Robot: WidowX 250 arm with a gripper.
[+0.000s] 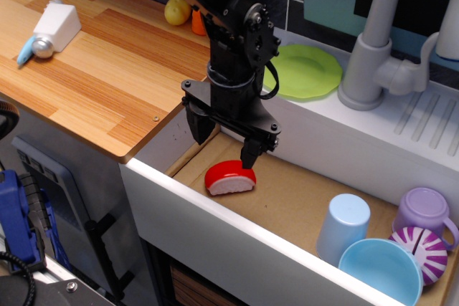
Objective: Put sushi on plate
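small toy sushi w/ glossy red domed top over white base (230, 178) lies on the sink floor. black gripper (224, 141) hangs just above it, jaws apart, nothing held. step looks like approach/pre-grasp. next: drop, close, lift it to the flat round lime-green plastic plate (305, 71) behind the sink rim.

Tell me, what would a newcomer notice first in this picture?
The black robot gripper hangs open in the sink basin, just above the small red-topped white toy sushi on the brown floor. Behind it, the flat lime-green plastic plate lies on the white ledge beside the grey faucet.
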